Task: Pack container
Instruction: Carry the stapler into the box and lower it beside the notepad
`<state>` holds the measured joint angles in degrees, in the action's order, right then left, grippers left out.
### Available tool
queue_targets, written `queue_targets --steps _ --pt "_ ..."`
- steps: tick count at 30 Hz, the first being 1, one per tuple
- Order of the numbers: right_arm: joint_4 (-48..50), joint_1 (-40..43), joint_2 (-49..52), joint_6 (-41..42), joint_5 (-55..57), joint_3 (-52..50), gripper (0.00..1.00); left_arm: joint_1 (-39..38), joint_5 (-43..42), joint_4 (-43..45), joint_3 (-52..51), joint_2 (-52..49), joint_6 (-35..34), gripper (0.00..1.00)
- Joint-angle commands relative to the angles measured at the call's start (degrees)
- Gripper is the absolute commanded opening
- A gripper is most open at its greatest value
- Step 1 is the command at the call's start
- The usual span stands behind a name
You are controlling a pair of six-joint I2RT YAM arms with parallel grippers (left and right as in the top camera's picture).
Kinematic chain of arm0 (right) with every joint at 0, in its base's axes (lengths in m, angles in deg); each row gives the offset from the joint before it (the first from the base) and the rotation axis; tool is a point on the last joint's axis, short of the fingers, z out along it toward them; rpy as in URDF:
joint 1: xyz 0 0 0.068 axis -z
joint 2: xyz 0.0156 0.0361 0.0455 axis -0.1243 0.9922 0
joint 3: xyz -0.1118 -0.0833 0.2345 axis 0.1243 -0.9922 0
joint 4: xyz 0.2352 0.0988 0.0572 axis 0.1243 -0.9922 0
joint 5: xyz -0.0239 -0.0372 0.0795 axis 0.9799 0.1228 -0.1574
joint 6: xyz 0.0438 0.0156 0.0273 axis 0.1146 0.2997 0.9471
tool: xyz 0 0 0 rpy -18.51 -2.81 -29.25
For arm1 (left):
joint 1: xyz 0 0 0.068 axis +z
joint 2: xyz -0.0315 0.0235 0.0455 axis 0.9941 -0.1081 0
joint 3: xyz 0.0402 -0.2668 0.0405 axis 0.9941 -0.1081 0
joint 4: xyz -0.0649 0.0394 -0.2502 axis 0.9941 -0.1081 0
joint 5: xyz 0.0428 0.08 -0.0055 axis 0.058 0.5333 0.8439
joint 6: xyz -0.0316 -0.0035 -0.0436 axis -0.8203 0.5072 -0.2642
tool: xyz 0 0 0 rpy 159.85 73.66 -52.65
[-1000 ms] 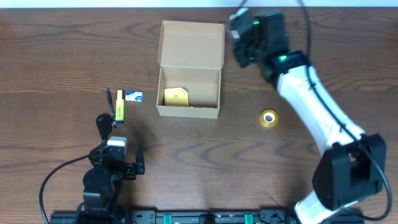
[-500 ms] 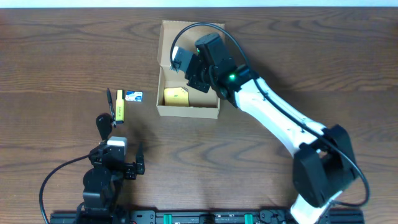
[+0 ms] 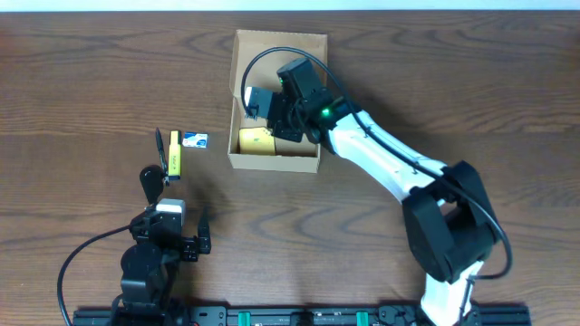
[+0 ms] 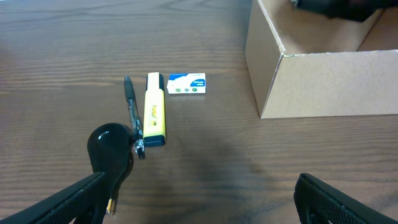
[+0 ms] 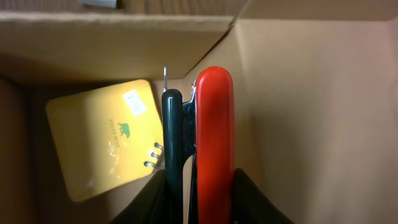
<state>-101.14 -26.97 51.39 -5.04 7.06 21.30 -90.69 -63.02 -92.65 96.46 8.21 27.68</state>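
Note:
The container [image 3: 272, 162] is a tan cardboard box with its flap lid [image 3: 279, 54] open at the back; it also shows in the left wrist view [image 4: 336, 84]. My right gripper [image 3: 275, 110] reaches down into it, shut on a red and black stapler [image 5: 214, 124], close to the box's inner wall [image 5: 311, 93]. A yellow spiral notepad [image 5: 102, 137] lies on the box floor [image 3: 254, 140]. My left gripper [image 4: 199, 208] is open and empty, low over the table front left [image 3: 177, 237], well away from the box.
Left of the box lie a yellow highlighter [image 4: 155, 117], a black pen [image 4: 130, 106], a small blue and white packet [image 4: 186, 84] and a black rounded object [image 4: 111, 149]. The right arm stretches across the table's middle right [image 3: 399, 172].
My right arm has swung from the right of the box to over it and lowered the gripper with the stapler inside. The left arm has not moved.

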Motion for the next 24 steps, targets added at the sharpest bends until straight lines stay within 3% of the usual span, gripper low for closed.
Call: queue_targets --steps 1,10,24 --pt "1.16 -0.13 1.70 -1.29 -2.16 0.31 0.02 0.22 1.05 0.00 -0.90 0.39 0.20 0.95" --pt "3.56 -0.13 4.39 -1.27 -2.23 0.31 0.12 0.22 1.05 0.00 -0.90 0.39 0.20 0.95" --pt "8.22 -0.35 7.06 1.38 -1.55 0.31 0.14 0.22 1.05 0.00 -0.90 0.39 0.20 0.95"
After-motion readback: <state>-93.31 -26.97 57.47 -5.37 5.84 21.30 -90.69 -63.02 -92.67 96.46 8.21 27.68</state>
